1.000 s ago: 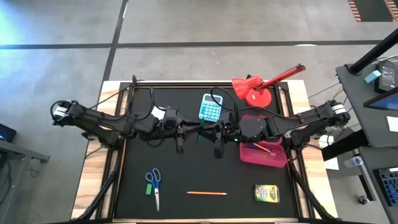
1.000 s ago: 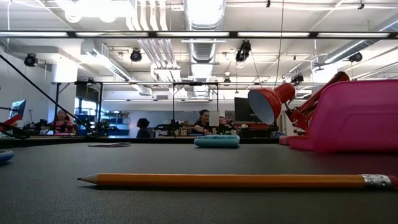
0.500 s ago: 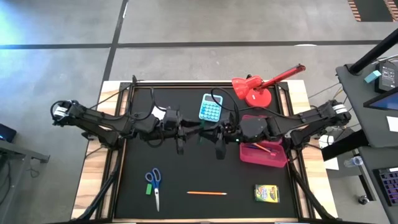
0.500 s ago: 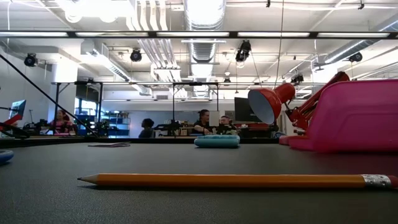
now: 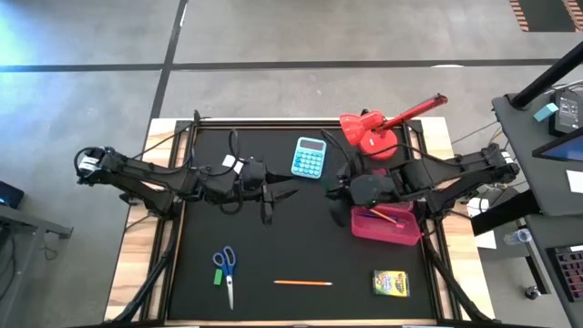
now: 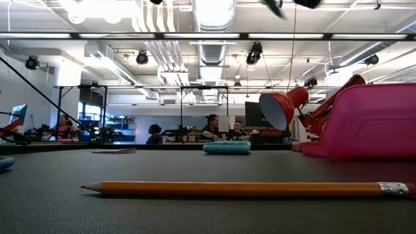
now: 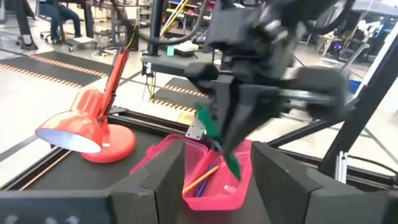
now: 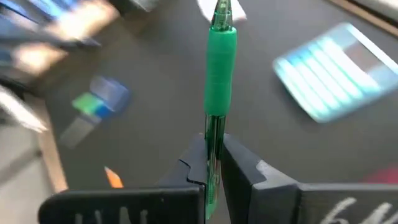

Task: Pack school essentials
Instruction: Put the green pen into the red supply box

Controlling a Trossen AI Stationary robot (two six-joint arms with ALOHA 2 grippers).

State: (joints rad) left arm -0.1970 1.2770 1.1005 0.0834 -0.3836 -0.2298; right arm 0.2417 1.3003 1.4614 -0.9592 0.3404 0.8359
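My right gripper is shut on a green pen, in the air just left of the pink box. It also shows in the left wrist view, with the pen slanting down below it. My left gripper is open and empty above the table's middle, facing the right gripper. On the mat near the front lie the blue-handled scissors, a tiny green block, an orange pencil and the crayon box. The pink box holds an orange pencil. My right gripper pinches the green pen's clear barrel between its two fingers, behind the green grip sleeve. The pen lies along the fingers and sticks out past their tips. It is lifted clear and slants down, over the table beside the pink box.
A light blue calculator lies at the far middle. A red desk lamp stands at the far right, behind the pink box. The orange pencil lies close across the low view.
The two grippers stood tip to tip over the table's middle with the green pen between them. My right gripper has drawn away toward the table's right edge and the pink box, taking the pen with it. My left gripper stays near the middle without the pen.
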